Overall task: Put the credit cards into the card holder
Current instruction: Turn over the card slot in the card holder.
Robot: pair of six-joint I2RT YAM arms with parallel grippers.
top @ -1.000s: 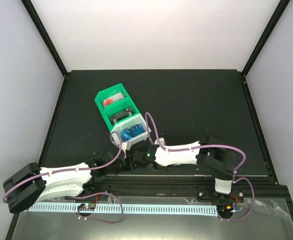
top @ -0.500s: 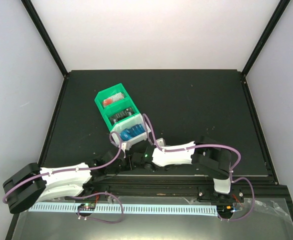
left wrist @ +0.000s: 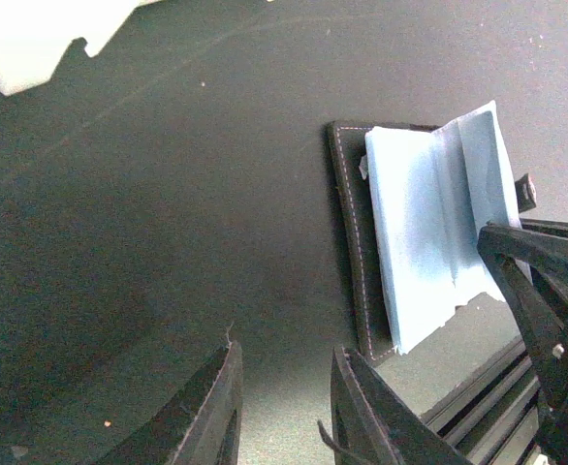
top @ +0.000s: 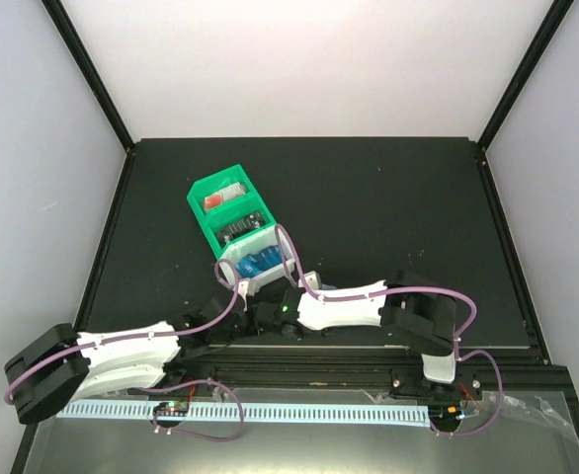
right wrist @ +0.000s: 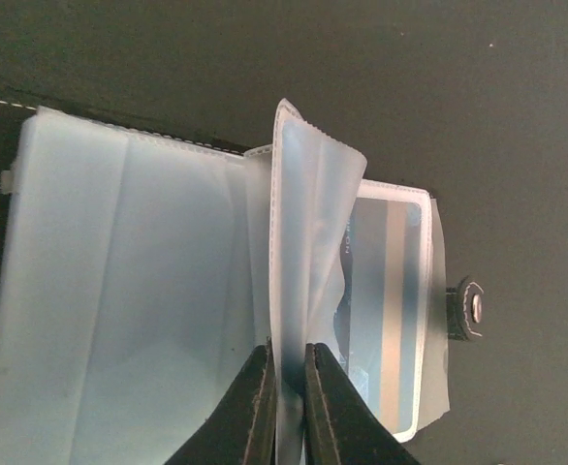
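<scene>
On the black table [right wrist: 265, 58], right gripper [right wrist: 287, 356] clamps card holder [left wrist: 348, 213] sleeve [right wrist: 308, 223]; left gripper [left wrist: 286, 358] apart; card [right wrist: 391, 310] print illegible.

- Two robot arms: the left arm [top: 122, 357] and the right arm [top: 344, 304].
- Two end effectors: the left end effector [left wrist: 284, 407] and the right end effector [right wrist: 286, 363].
- One black card holder [left wrist: 362, 252], with one snap clasp [right wrist: 470, 308].
- One credit card [right wrist: 386, 310] visible inside a clear sleeve.
- One green bin [top: 203, 190] with two compartments.
- One white bin [top: 280, 259], holding blue cards [top: 255, 264] too small to count.
- One red item [top: 213, 200] in the far green compartment.
- One bench [top: 388, 197].
</scene>
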